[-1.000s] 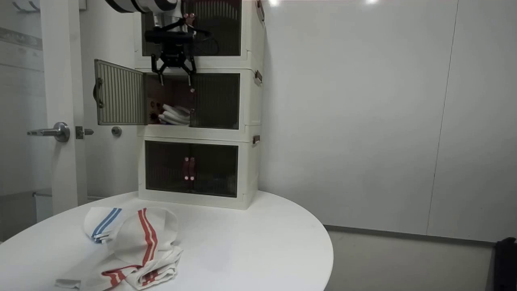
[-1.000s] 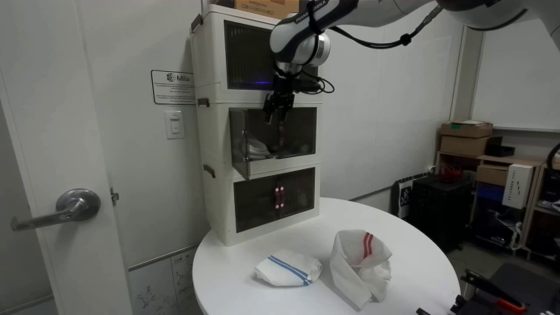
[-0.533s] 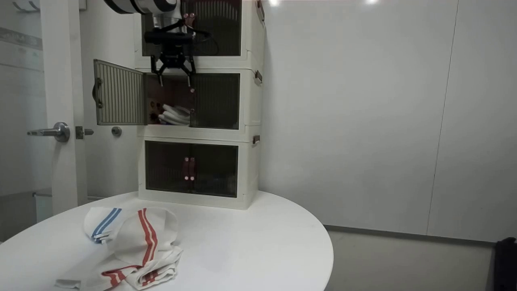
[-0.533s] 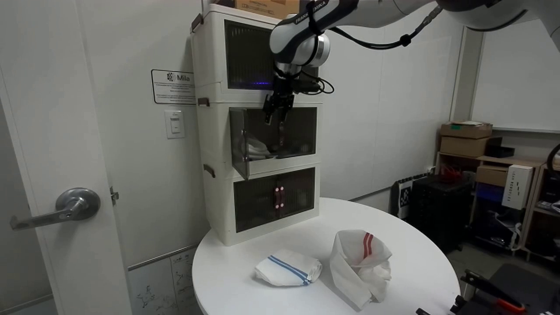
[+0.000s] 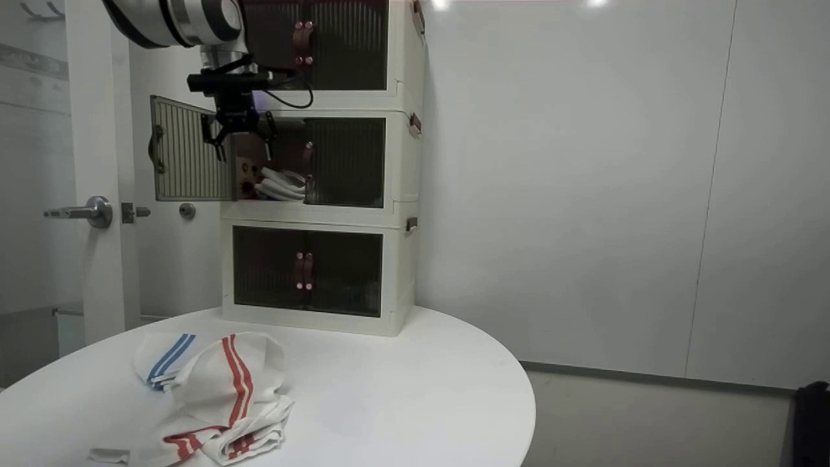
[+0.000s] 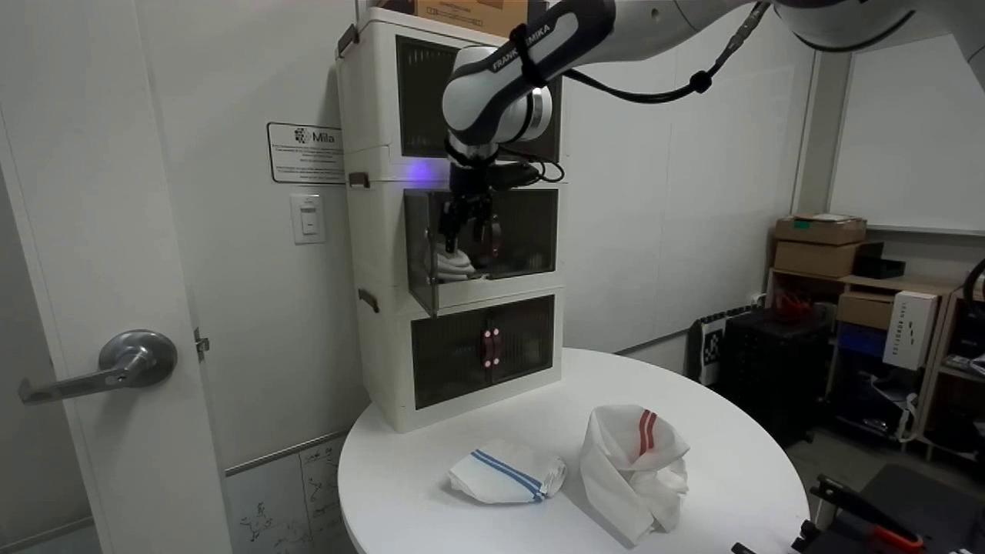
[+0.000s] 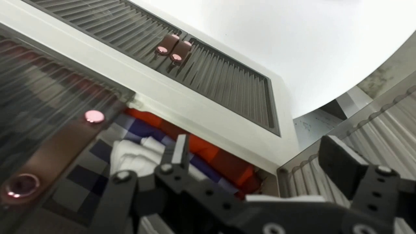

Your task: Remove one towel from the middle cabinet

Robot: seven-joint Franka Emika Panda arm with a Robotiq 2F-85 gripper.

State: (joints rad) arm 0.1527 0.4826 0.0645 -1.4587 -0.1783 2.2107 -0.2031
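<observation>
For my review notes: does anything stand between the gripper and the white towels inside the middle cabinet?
Nothing visible does. The open door leaves the middle cabinet uncovered on that side, and the wrist view shows the white towels past just the gripper's own fingers. The closed door seems to cover one end of the towels.

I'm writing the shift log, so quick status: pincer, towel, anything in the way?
Pincer open, nothing held. White towel folded inside middle cabinet. Open door near pincer, possible snag.

Round white table (image 6: 731,477): bottom cabinet (image 6: 454,365), blue-striped towel (image 6: 504,471), crumpled red-striped towel (image 6: 639,450).
</observation>
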